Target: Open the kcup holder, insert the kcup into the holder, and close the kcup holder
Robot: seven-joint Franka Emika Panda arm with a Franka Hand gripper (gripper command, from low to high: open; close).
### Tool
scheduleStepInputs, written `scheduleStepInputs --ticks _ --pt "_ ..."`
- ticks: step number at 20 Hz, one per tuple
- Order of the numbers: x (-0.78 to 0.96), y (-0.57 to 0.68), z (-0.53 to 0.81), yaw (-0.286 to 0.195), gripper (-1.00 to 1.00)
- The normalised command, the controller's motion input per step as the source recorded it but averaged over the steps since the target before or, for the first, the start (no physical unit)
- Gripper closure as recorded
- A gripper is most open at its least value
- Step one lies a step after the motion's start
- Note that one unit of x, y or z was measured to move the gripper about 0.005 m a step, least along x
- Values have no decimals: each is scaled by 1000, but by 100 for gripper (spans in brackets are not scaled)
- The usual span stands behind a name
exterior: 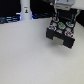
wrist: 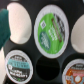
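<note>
Kcup (wrist: pixel 51 31), green, centre frame, seated in holder (exterior: pixel 61 31) pocket among other pods, holder open. Gripper (exterior: pixel 63 6) above, upper right; finger spread cannot be told.

Pod lids (wrist: pixel 51 31) carry printed labels — all too blurred to read

The gripper (exterior: pixel 63 6) was pale grey-white and boxy with dark edging (too blurred for markings or screws).

gripper (exterior: pixel 62 11) jaws too blurred to read; kcup holder (exterior: pixel 61 31) pods indistinct; wrist view crops neighbouring pods, holder edges out of frame.
</note>
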Motion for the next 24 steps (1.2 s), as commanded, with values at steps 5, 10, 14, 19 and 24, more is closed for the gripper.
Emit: scheduleStepInputs --ticks 5,10,14,19,24 --pt "652 -441 193 14 -100" --pt "680 -377 141 13 -100" --pt "808 -311 30 -1 -100" --pt "812 -160 -1 3 -100" --pt "493 37 -200 55 -100"
